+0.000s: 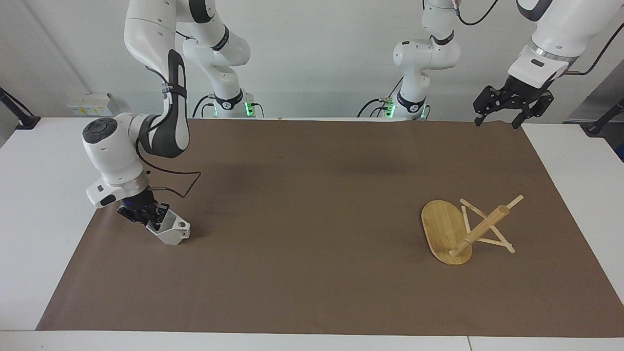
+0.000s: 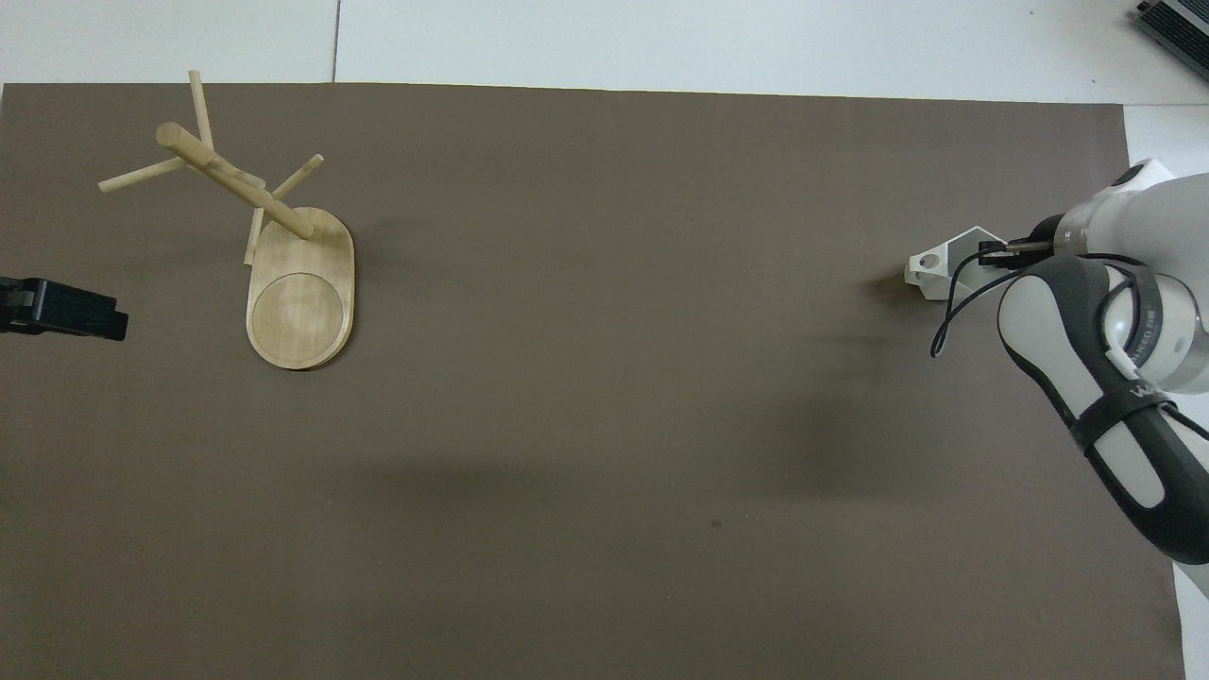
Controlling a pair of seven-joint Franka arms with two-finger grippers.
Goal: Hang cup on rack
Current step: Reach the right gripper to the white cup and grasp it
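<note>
The small white faceted cup rests tilted on the brown mat at the right arm's end of the table, its handle hole facing away from the gripper. My right gripper is down at the cup's rim, closing on its wall. In the overhead view the cup pokes out from under the right gripper. The bamboo rack stands toward the left arm's end, its post rising from the base end farther from the robots, with thin pegs sticking out. My left gripper waits open, high over the mat's corner.
A brown mat covers most of the white table. The rack's base and the left gripper show near each other in the overhead view. A small box sits at the table's edge by the right arm.
</note>
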